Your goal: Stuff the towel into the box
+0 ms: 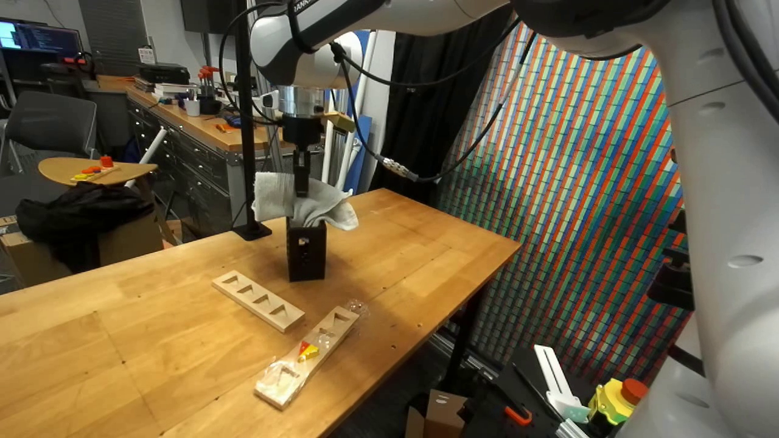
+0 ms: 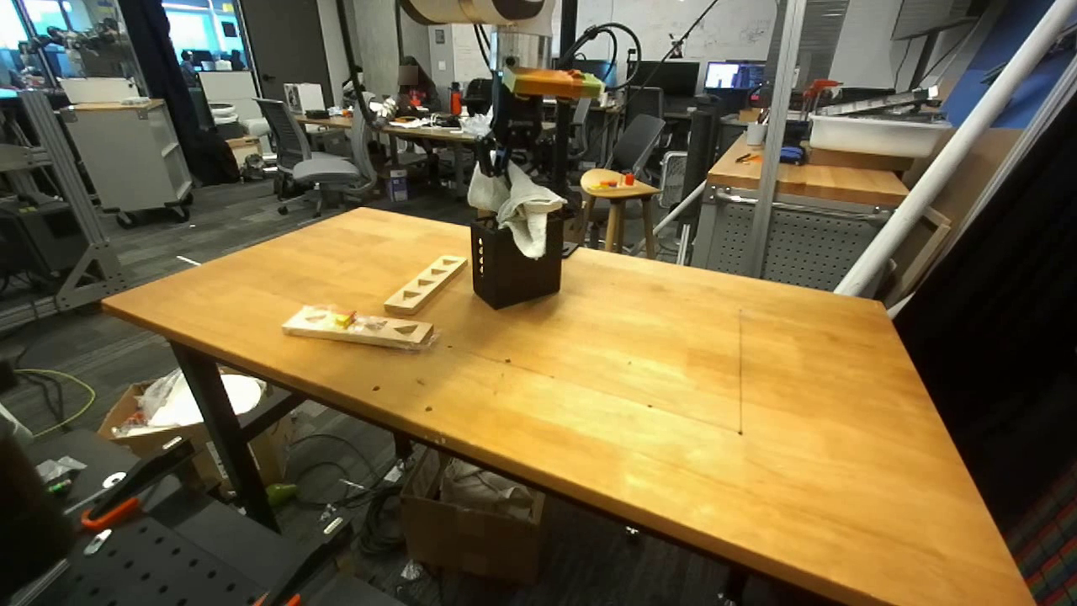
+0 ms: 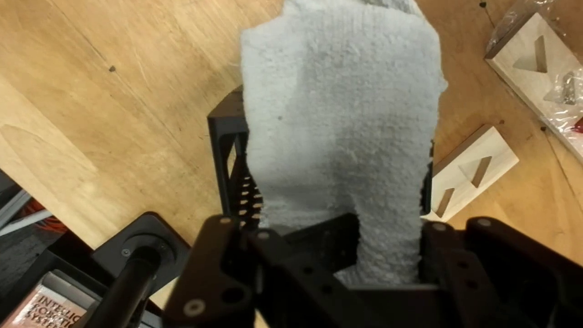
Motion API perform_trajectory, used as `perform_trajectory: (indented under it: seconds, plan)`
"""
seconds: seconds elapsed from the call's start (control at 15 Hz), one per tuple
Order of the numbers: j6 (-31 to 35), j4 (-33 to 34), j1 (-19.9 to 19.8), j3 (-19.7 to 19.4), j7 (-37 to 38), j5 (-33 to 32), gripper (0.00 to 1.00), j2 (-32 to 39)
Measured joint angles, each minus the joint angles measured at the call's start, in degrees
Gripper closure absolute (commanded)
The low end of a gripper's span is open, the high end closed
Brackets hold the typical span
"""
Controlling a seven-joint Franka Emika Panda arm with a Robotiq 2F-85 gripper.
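Clenching what looks to be a gathered part of the towel [image 3: 341, 91], the fingers [image 1: 302, 176] show at the bottom of the wrist view, a fold hiding some of the grasp. From there the cloth reaches the top edge of that frame, covering most of the mouth of the upright black box [image 2: 517, 278]. In an exterior view a flap [image 2: 532, 229] droops outside the wall; how much sits inside I cannot tell. The step in hand, I judge, is the push down: go straight through the centre, slowly, so the rim isn't shoved sideways, then release, rise, and tuck each loose end inward with short presses. Mind the black post [image 3: 127, 287] at lower left of the wrist view when backing off. At the right, a bare wooden board [image 3: 464, 193] and a wrapped board [image 3: 537, 93] lie on the worktop [image 3: 114, 136]. Farther away, a stool [image 1: 58, 169] stands at the left of an exterior view.
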Motion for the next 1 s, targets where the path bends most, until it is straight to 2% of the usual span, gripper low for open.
perform_trajectory:
  seconds: [0.47, 1.0]
  plan:
    - [0.08, -0.29, 1.18, -0.11, 5.02, -0.33, 0.98, 3.13]
    - [0.23, -0.56, 0.06, 0.0, 5.35, -0.53, 0.98, 4.99]
